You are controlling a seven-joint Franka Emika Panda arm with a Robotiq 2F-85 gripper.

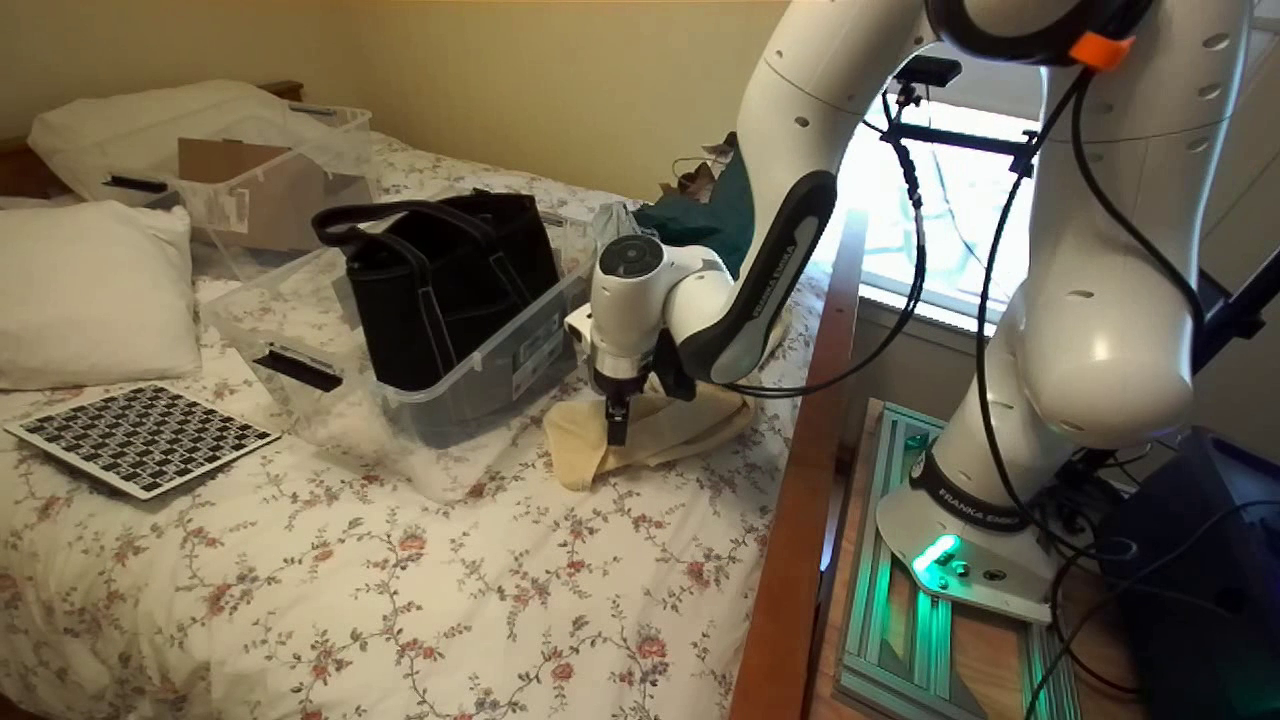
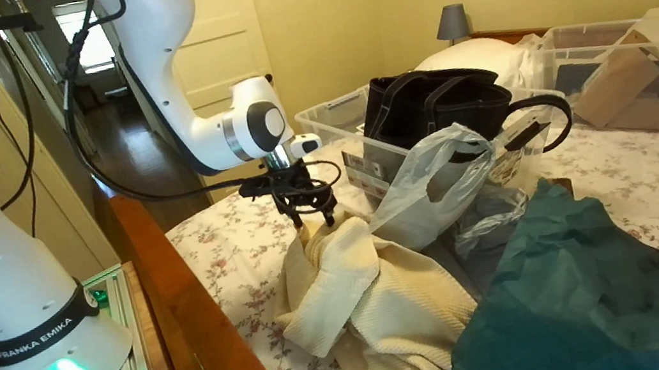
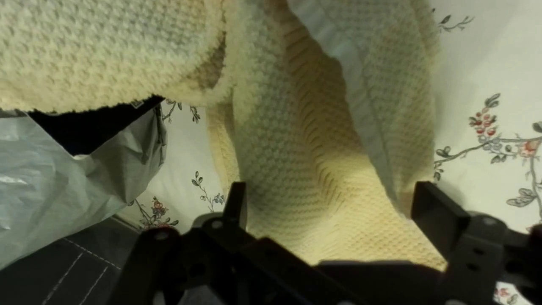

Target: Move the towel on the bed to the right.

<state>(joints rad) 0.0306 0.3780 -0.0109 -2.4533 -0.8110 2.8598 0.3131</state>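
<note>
Large bed (image 1: 420, 600), white spread (image 2: 216, 252) printed with small pink flowers, is taking up most of what I'm seeing. White robot arm (image 1: 790, 120) is arching over it; brown wooden rail (image 1: 790, 560) is running along the edge. Clear plastic bin (image 1: 470, 405) is sitting on the bed, black fabric bag (image 1: 400, 320) standing inside. Cream-beige textured towel (image 2: 404, 303) is lying rumpled on the bed between rail and bin. Black-and-white checkered board (image 1: 145, 440) is lying near the bin. Black two-finger gripper (image 2: 313, 221) is pointing down at the towel, jaws standing wide apart, cloth showing between them. Can't tell if fingertips (image 3: 237, 203) are touching it.
</note>
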